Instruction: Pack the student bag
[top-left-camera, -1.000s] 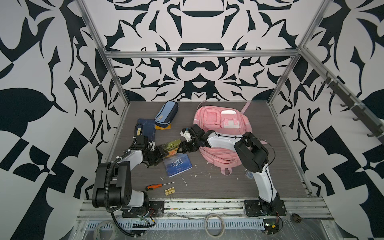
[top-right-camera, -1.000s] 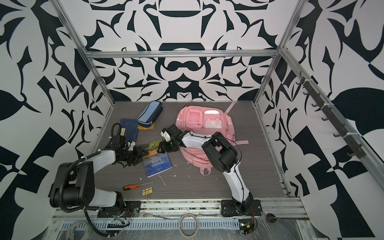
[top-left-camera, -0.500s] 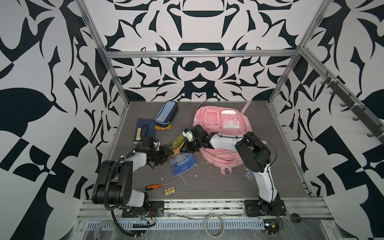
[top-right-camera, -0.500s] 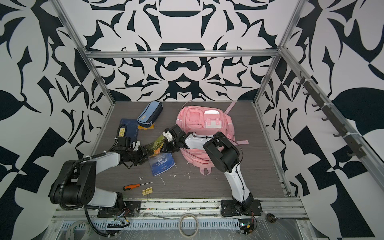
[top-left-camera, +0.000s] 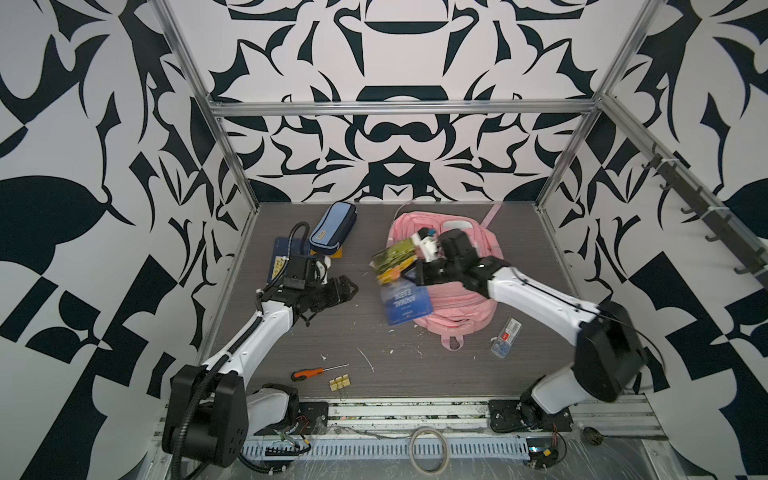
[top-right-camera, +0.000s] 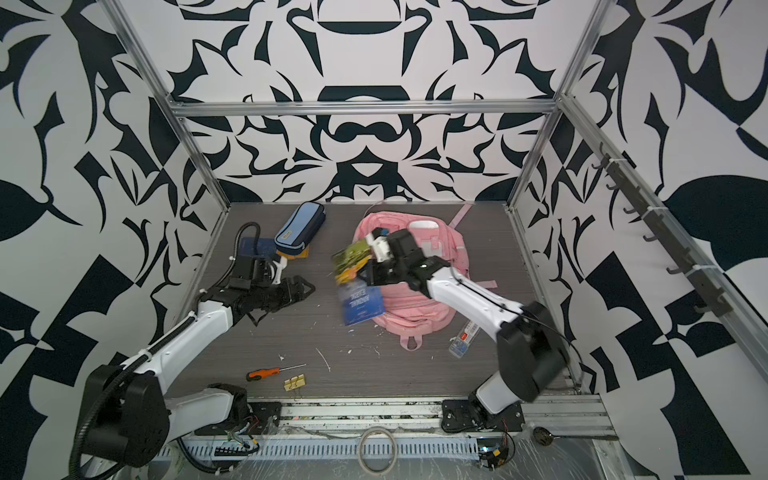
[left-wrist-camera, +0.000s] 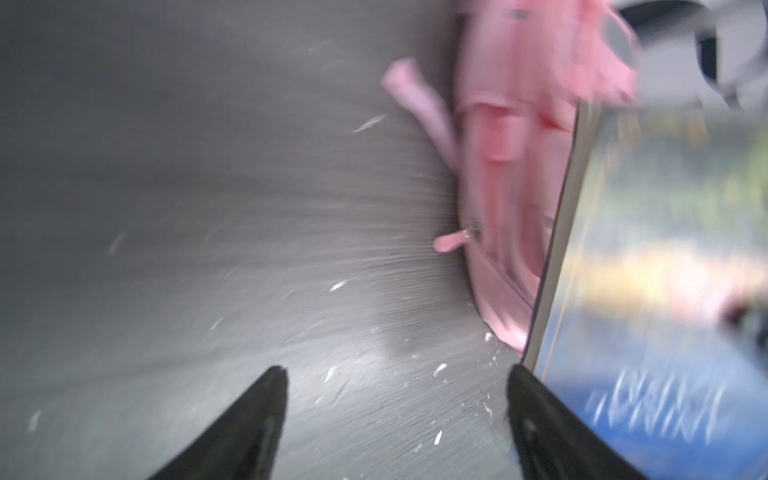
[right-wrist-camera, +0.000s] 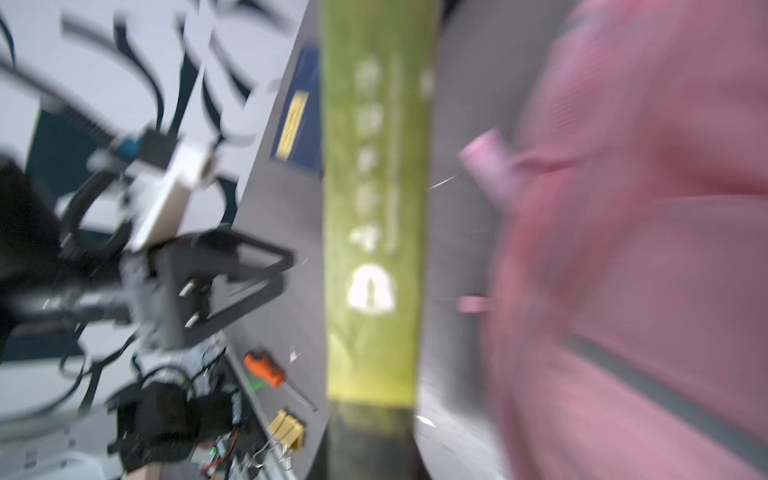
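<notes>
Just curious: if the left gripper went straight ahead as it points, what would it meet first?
Probably the bare table top, short of the pink fabric backpack; depth is unclear.

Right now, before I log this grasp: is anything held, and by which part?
The right claw grips the book by its long edge facing the student bag, about midway. The left claw is open and empty.

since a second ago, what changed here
The right claw shut on the Animal Farm book and raised it toward the pink backpack. The left claw opened and drew back left. The blue pencil case, orange screwdriver and backpack stayed put.
</notes>
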